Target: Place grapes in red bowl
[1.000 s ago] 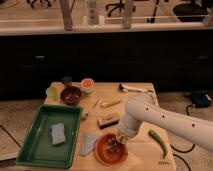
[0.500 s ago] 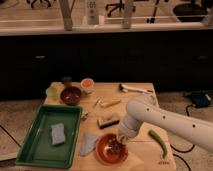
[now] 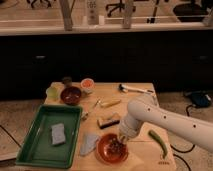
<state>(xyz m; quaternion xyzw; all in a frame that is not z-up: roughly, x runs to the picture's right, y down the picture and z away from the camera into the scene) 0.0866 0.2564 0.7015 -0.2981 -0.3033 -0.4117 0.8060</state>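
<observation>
The red bowl is shallow, round and orange-red, and sits near the front edge of the wooden table. The grapes are a small dark bunch lying inside the bowl, toward its right side. My gripper hangs from the white arm that comes in from the right. It is just above the bowl's right rim, directly over the grapes and very close to them.
A green tray with a grey sponge lies at the left. A grey cloth, a brush, a green chilli, a maroon bowl, a white cup and utensils are on the table.
The arm and gripper have barely moved over the bowl's right side. The grapes stay in the bowl.
</observation>
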